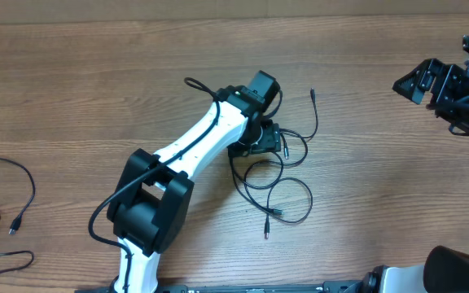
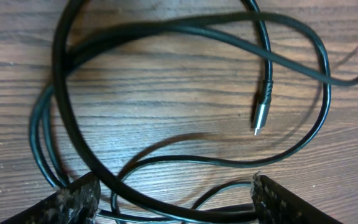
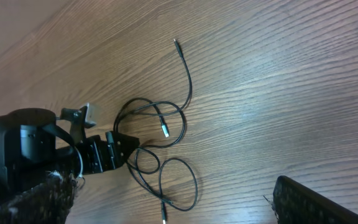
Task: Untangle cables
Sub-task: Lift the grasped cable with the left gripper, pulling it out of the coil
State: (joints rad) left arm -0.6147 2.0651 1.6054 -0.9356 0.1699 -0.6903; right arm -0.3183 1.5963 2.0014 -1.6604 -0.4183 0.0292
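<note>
the tangle of cables [image 1: 277, 175] lies near the middle of the wooden table [image 1: 381, 203]. it is a few thin black cords in loose loops that cross each other. the left gripper [image 2: 176, 196] is directly over its upper part. its two fingers stand wide apart and strands run on the wood between them, but the fingers are not closed on any strand. from this gripper most of the tangle spreads to the robot's right and toward the near edge. its long direction goes from a free end [image 1: 312, 94] on the far side to a plug [image 1: 267, 236] on the near side. in the left wrist view a silver-tipped plug [image 2: 261, 115] lies inside a big loop, just ahead of the fingers. the right gripper [image 3: 169, 193] is fully open and holds nothing. it is well apart from the tangle, so the left arm is clearly the nearer one. one more cable [image 1: 10, 191] lies alone at the left edge.
</note>
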